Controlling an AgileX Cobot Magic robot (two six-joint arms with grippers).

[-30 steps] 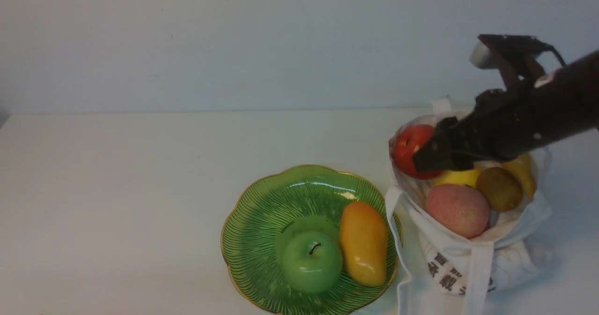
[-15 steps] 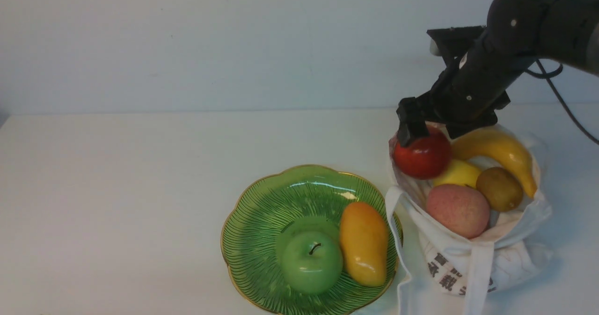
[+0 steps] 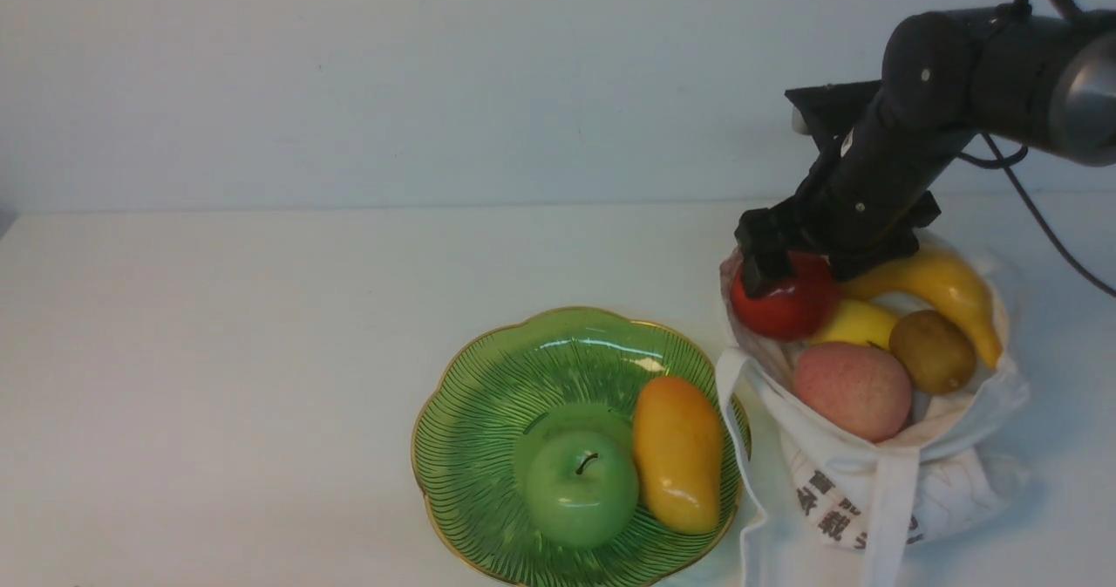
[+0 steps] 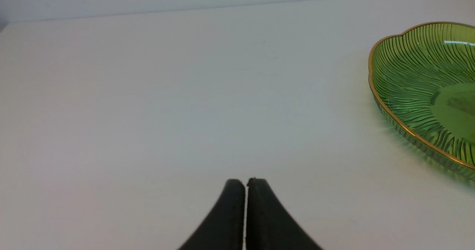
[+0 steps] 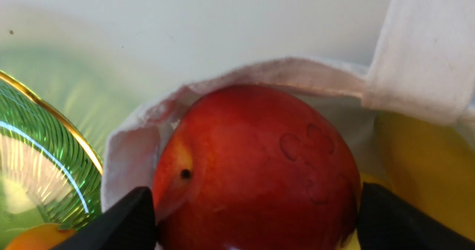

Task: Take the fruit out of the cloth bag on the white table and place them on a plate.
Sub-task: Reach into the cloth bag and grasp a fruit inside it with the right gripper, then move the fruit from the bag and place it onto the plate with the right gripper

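Note:
The cloth bag (image 3: 872,491) stands open on the white table (image 3: 261,351), right of the green plate (image 3: 488,395). It holds a red apple (image 3: 789,308), a banana (image 3: 946,286), a lemon (image 3: 859,325), a kiwi (image 3: 933,351) and a pink fruit (image 3: 853,391). My right gripper (image 3: 793,273) reaches down into the bag's far left corner. In the right wrist view its fingers (image 5: 137,216) straddle the red apple (image 5: 256,161), which sits against the bag's rim. My left gripper (image 4: 245,181) is shut and empty, low over bare table left of the plate (image 4: 408,68).
A green apple (image 3: 580,487) and an orange mango-like fruit (image 3: 678,452) lie in the plate's near right part. The bag's strap handles (image 3: 889,517) hang down its front. The plate's rim nearly touches the bag. A pale wall stands behind the table.
My right arm swung from lying across the bag to reaching down from behind. The gripper has come down onto the red apple, which has sunk a little into the bag.

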